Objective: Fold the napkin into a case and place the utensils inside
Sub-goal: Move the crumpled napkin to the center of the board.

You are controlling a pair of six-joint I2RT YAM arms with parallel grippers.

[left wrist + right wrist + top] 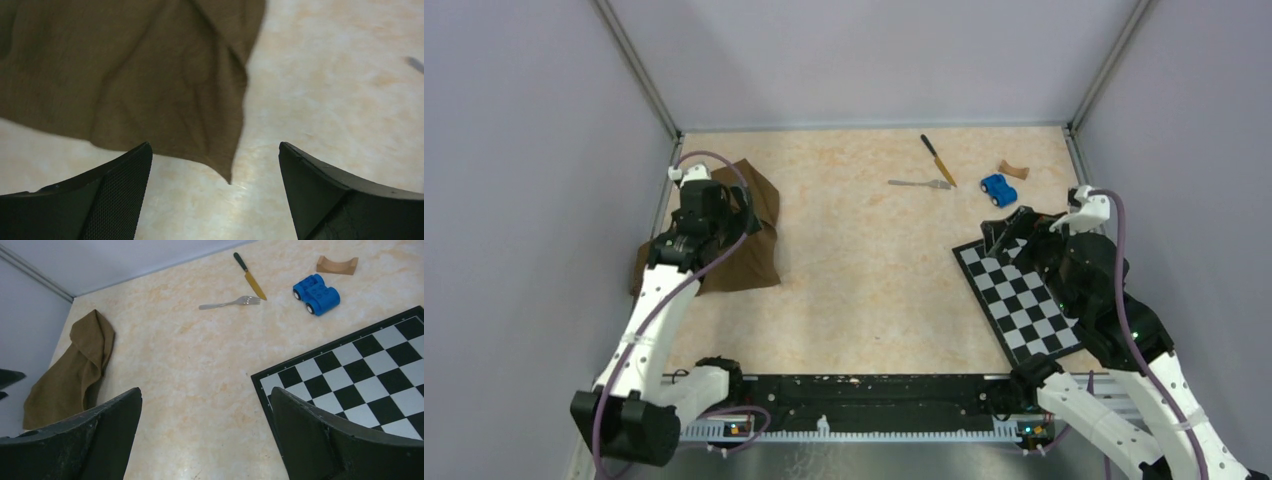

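Observation:
The dark brown napkin [759, 235] lies rumpled at the table's left side, also seen in the left wrist view [150, 75] and the right wrist view [70, 375]. No case is in view. My left gripper [742, 212] hovers over the cloth, open and empty [215, 150], with a cloth corner just ahead of its fingers. The knife [938, 160] [250, 276], with a yellow-orange part and a dark part, and the silver fork [919, 184] [230, 303] lie at the far centre-right. My right gripper [1004, 232] is open and empty [206, 392] at the checkered board's far-left corner.
A black-and-white checkered board [1024, 295] [370, 355] lies under the right arm. A blue toy car [998, 189] [316, 293] and a small curved wooden block [1013, 170] [337, 265] sit behind it. Grey walls close the left, back and right sides.

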